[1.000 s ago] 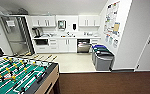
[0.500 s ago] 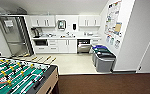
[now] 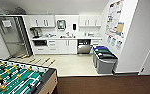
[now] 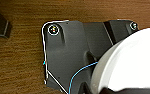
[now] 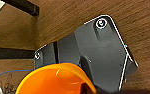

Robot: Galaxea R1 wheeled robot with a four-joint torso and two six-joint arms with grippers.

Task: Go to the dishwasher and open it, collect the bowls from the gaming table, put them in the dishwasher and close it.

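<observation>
Now, near to far:
- An orange bowl (image 5: 56,80) sits close under the right wrist; whether the right claw grips it, I cannot tell.
- A pale round thing (image 4: 126,62) looms by the left wrist; the left claw's state is likewise unclear.
- The football table (image 3: 16,77) has slipped slightly lower since a moment ago, so the robot is probably creeping forward.
- The dishwasher (image 3: 84,47) waits under the far counter, beyond the bins (image 3: 104,58).

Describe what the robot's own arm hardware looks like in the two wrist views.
In both wrist views there is a wide dark grey plate with rounded corners, pale-edged, and round silvery fittings at the corners. A thin blue cable curves across the left plate; a similar blue cable runs beside the right plate.
</observation>
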